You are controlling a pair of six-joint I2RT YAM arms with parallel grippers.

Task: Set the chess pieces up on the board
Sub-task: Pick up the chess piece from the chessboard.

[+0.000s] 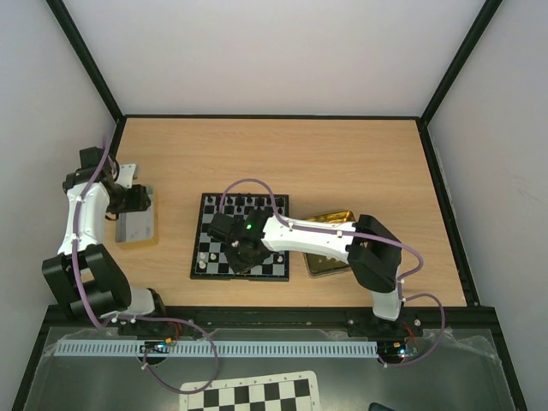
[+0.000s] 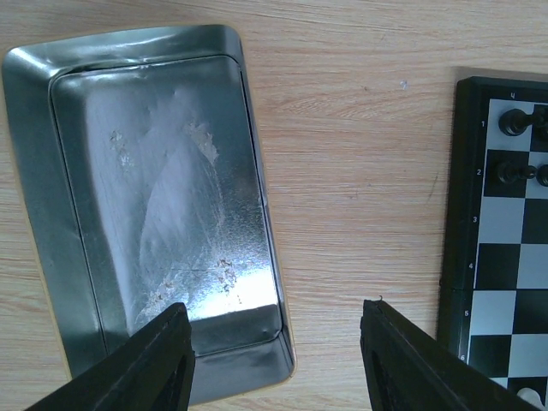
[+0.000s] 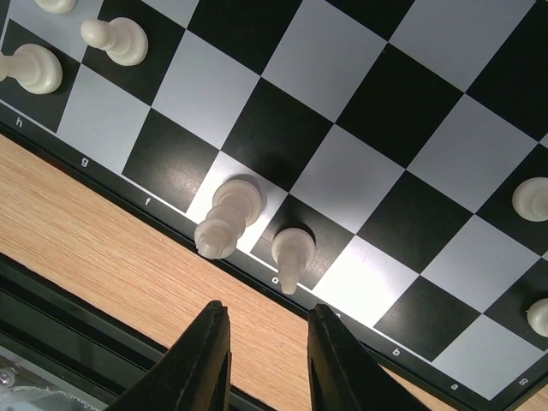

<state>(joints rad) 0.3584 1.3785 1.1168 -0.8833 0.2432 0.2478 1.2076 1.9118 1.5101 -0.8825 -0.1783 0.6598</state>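
Chess pieces (image 3: 229,214) at board (image 3: 360,94) edge, just beyond right gripper (image 3: 267,315)

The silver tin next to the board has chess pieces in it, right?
No, the tin is empty. The left wrist view shows only bare, scuffed metal inside. It does lie next to the board.

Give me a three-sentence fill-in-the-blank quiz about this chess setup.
1. The two pieces nearest the right gripper are ___.
2. The tin by the left gripper holds ___ pieces.
3. Black pieces stand along the ___ edge of the board.
Missing: white; no; far.
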